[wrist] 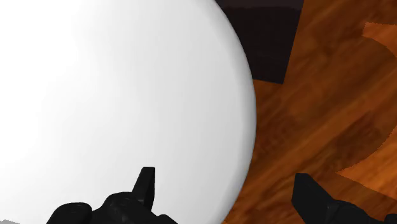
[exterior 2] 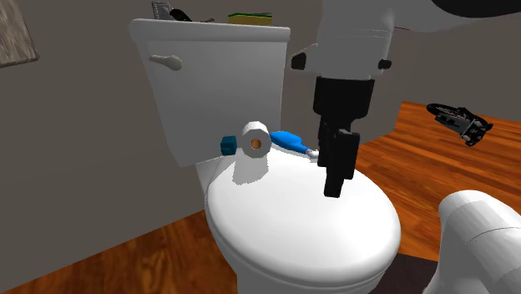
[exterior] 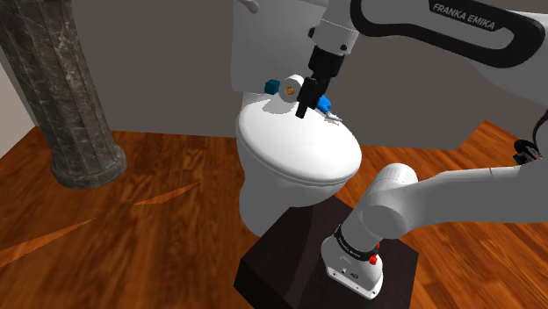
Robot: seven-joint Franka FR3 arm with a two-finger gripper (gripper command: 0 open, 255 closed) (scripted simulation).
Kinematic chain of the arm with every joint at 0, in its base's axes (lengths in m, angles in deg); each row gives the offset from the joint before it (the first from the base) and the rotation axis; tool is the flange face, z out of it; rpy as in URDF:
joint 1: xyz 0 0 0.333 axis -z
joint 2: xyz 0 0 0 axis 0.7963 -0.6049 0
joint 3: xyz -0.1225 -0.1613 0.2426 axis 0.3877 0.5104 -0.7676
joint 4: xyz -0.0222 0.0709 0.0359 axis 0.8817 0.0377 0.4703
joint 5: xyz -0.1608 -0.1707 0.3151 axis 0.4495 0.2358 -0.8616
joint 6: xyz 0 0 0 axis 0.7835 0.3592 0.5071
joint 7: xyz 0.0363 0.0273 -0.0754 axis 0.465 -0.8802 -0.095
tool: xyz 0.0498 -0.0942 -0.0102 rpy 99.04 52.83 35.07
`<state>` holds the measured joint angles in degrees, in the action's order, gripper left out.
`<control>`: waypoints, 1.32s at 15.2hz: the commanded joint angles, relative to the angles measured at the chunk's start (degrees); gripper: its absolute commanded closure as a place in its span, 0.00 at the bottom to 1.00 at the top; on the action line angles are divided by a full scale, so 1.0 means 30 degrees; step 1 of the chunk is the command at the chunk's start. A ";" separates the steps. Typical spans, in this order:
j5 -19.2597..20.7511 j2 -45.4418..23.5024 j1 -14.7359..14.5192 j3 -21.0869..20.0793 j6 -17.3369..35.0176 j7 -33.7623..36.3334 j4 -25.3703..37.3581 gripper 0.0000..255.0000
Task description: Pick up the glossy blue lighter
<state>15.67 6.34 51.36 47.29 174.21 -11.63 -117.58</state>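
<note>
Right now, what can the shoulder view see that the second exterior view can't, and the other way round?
Shoulder view's extras: the dark stone pillar on the wooden floor and the FRANKA EMIKA lettering on the arm. Second exterior view's extras: the flat green and yellow thing lying on top of the toilet tank. Both share the white toilet lid, the toilet roll, the blue lighter beside the roll, and the black fingers hanging over the lid close to the lighter.
</note>
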 commanded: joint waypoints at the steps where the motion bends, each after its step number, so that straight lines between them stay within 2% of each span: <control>1: 0.0000 0.0000 0.0000 0.0000 0.0000 0.0000 0.0000 0.00; 10: 0.0224 -0.6674 0.1803 -0.0171 0.2513 0.3753 0.3828 0.00; 20: 0.0677 -1.3534 0.3406 0.0533 0.3213 0.7664 0.9572 0.00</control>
<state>17.54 -32.15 60.94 48.32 184.16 10.54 -91.17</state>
